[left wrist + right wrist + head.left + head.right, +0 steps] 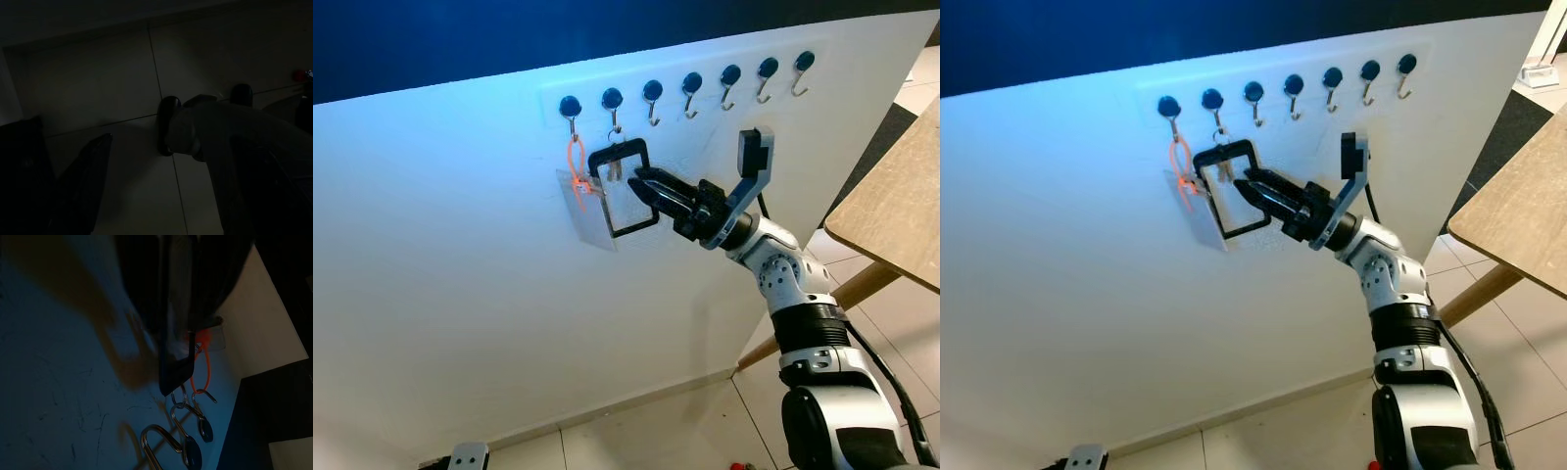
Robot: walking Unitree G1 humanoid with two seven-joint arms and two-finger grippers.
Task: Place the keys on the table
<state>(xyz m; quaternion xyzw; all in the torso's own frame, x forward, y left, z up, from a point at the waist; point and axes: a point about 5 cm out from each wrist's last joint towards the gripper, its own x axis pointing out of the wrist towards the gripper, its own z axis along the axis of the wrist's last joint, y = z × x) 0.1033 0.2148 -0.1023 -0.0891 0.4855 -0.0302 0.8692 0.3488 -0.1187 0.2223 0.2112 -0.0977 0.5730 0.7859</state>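
Note:
A black-framed clear key tag [619, 150] hangs by its ring from the second hook of a row of black-headed hooks [692, 83] on a white wall panel. My right gripper [641, 178] reaches up to the tag, and its fingers are shut on the right side of the tag's frame. In the right wrist view the tag [176, 347] stands edge-on between the fingers, with its metal ring [180, 399] on the hook. An orange loop [576, 162] with a clear tag hangs from the first hook, just left of it. My left gripper [73, 129] hangs idle over the floor, fingers apart.
A wooden table [901, 196] juts in at the right, with its slanted leg [862, 289] below it. The other hooks are bare. Light floor tiles [656, 436] lie at the panel's foot. A small red object [736, 467] is on the floor.

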